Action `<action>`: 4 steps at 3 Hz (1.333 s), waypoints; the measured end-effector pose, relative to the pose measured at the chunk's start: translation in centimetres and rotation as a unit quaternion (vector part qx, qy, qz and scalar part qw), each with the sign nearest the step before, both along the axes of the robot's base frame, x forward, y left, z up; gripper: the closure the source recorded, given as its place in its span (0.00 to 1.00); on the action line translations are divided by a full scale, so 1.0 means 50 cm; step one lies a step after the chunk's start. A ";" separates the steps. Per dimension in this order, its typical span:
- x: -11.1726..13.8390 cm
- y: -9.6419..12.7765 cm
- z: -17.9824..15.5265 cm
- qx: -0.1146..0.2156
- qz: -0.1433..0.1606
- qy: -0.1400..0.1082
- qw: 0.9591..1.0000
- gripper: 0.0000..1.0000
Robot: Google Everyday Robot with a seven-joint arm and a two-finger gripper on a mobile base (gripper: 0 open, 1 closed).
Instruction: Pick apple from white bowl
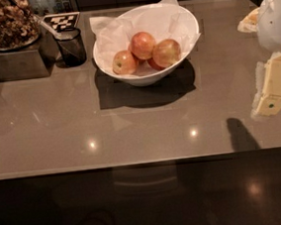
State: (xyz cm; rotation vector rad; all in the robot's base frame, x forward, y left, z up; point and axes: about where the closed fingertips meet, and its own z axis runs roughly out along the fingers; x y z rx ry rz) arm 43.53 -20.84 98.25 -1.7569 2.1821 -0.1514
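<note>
The blocky cream-yellow gripper hung tilted at the right edge of the camera view, over the glossy grey-brown desk and beneath the arm's rounded white casing. It was fully open. The round orange-red apple with yellowish streaking lay well apart from it, on the right side of the wide, paper-lined white bowl, touching neighbouring apples.
</note>
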 end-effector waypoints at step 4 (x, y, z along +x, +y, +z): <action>0.098 0.033 0.087 0.118 -0.028 -0.046 0.992 0.00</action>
